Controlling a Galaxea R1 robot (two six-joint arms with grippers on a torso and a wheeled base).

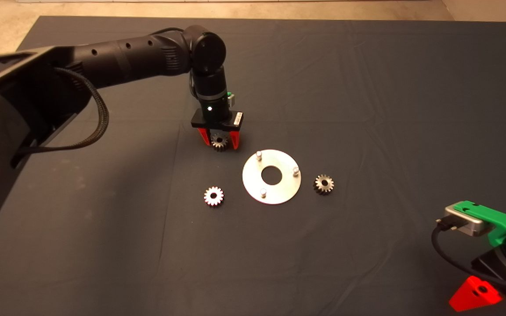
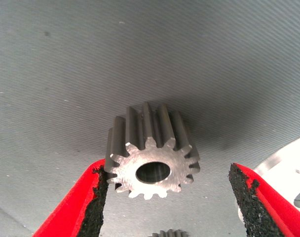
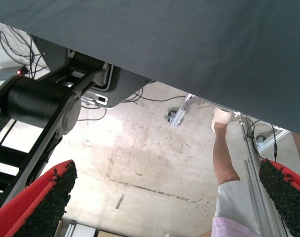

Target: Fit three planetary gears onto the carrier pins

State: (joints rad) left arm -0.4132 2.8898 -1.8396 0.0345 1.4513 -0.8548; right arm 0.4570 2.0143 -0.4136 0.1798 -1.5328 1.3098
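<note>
Hovering at the mat [image 1: 367, 87] left of and just beyond the disc [image 1: 279, 193]: left gripper [image 1: 220, 141], pointed down, jaws parted wider than the gear [image 2: 150, 158] between them; one black pad [image 2: 98, 197] touching the teeth, the other pad [image 2: 246, 190] clear of them, so no firm clamp visible; gear lying flat on the mat, bore up. Standing bare in a triangle on the disc: three carrier pins [image 1: 259, 155]. Lying on the mat near-left of the disc: second gear [image 1: 213, 195]; just right of the disc: third gear [image 1: 323, 184]. Parked at the near right edge: right gripper [image 3: 165, 197], jaws wide apart and empty, facing floor and a person's leg [image 3: 226, 158].
</note>
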